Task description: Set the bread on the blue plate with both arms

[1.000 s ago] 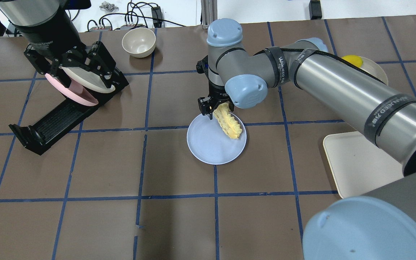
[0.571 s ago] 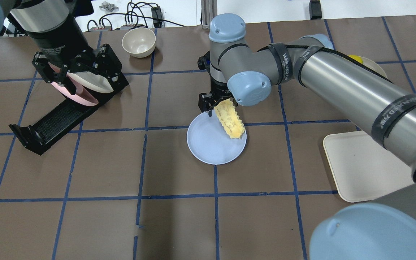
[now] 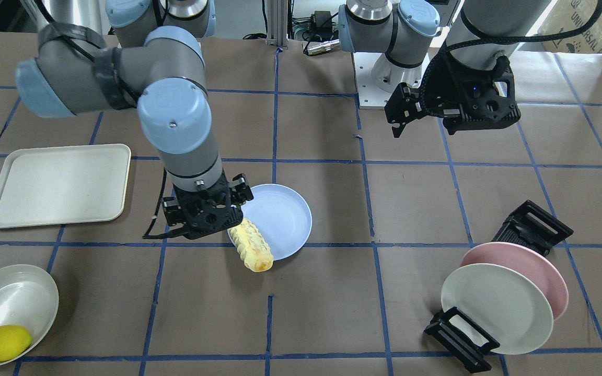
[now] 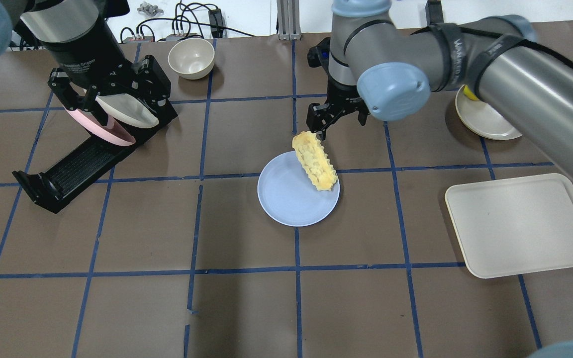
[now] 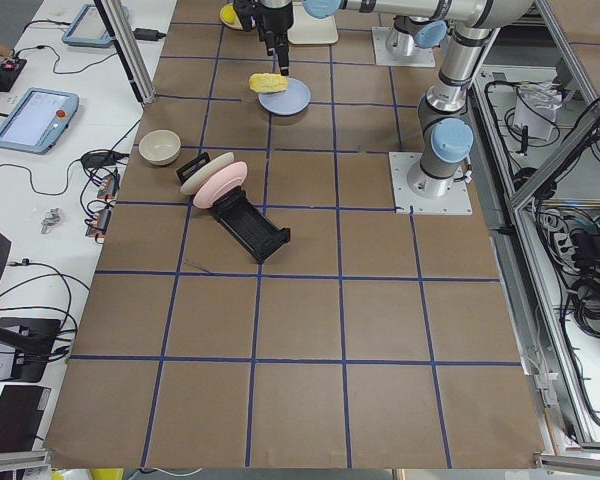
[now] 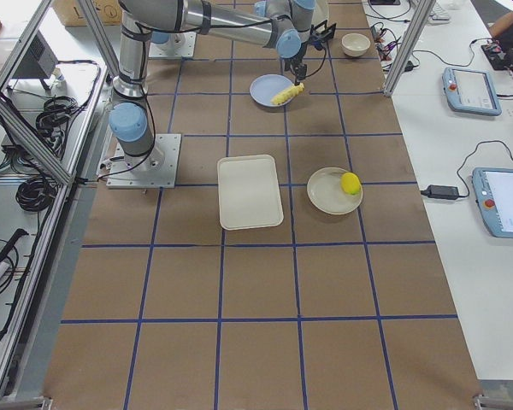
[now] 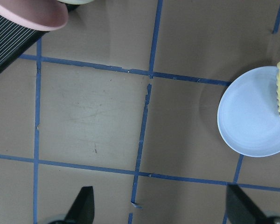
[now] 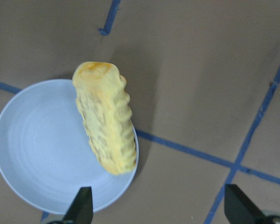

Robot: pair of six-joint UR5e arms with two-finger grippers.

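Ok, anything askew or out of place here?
The bread lies askew across the rim of the blue plate, one end sticking out past the edge, not resting in the middle. Nothing else stands out.

Wrist cameras, apparently downward, sharing blue plate [image 7: 247, 116]

We see the right arm's black claw [image 6: 300, 68] hanging just above a ridged pale-yellow bread roll [image 6: 284, 92], which lies below it across the nearest rim of a round lavender-blue plate [image 6: 262, 87].
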